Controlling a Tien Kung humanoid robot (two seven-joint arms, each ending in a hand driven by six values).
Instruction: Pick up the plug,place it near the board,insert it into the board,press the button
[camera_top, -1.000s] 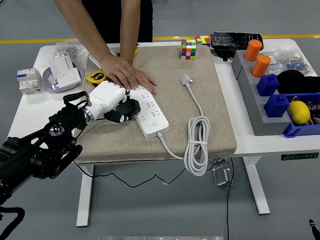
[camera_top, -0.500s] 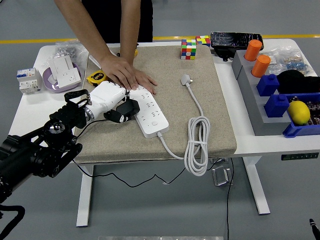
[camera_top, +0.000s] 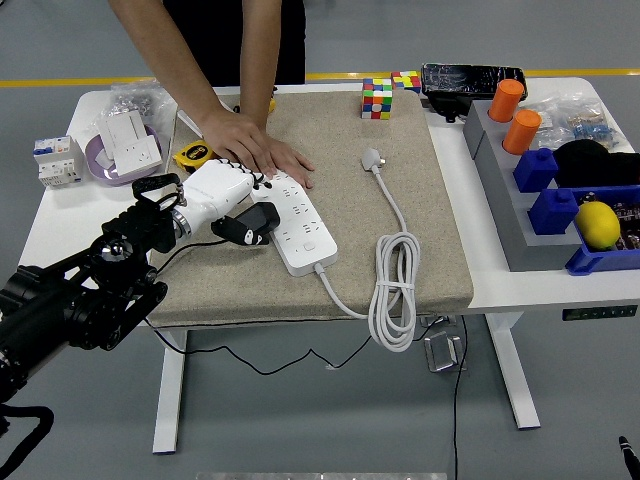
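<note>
A white power strip (camera_top: 298, 220) lies on the beige mat (camera_top: 420, 230), its own white cable coiled to the right and ending in a white plug (camera_top: 373, 159). My left hand (camera_top: 222, 198), in a white shell, is curled around a black plug (camera_top: 256, 221) held just left of the strip's edge, touching or nearly touching it. A person's hand (camera_top: 255, 152) lies flat on the strip's far end, holding it down. My right arm does not show.
A yellow tape measure (camera_top: 193, 154) and a bowl with white sockets (camera_top: 125, 152) sit at the left. Rubik's cubes (camera_top: 377, 98) stand at the back. Grey and blue bins (camera_top: 560, 200) with orange cylinders and a lemon fill the right side.
My left hand has shifted a little right with the black plug, bringing it closer to the strip's side. The person's hand stays put.
</note>
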